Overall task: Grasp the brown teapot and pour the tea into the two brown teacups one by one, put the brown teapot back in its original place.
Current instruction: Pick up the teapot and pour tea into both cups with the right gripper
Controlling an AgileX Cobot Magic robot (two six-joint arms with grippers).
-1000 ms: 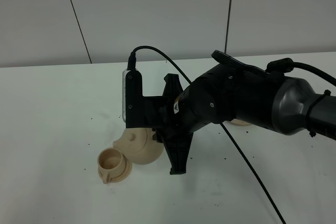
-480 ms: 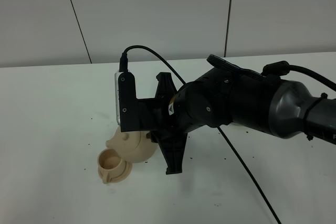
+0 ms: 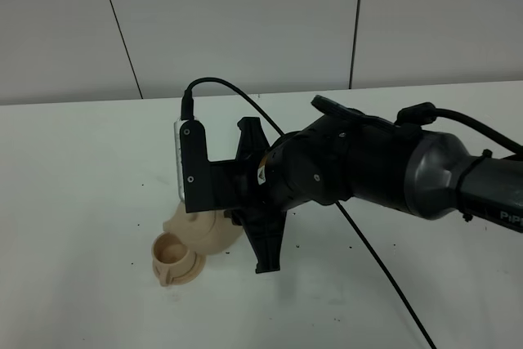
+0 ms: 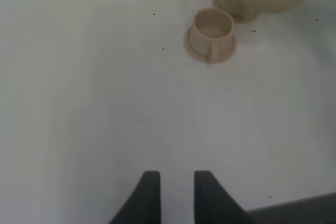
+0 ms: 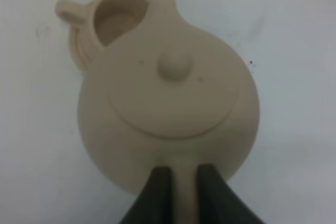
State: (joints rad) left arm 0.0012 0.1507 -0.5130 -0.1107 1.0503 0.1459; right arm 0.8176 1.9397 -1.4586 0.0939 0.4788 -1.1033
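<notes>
Your right gripper (image 5: 184,176) has its jaws clamped tight on the loop handle of the brown teapot (image 5: 168,103), which fills the space straight ahead of them. Past the pot, its spout reaches over the rim of a teacup (image 5: 113,22) standing on a small saucer (image 4: 189,48). Your left gripper (image 4: 176,181) holds nothing: its jaws stand a narrow gap apart over bare surface, with cup and pot well ahead of them. The table (image 3: 82,161) is white, flecked with small dark specks. Behind it rises a pale grey panelled wall (image 3: 245,22) with thin dark seams. A black cable (image 3: 384,271) trails across the table.
</notes>
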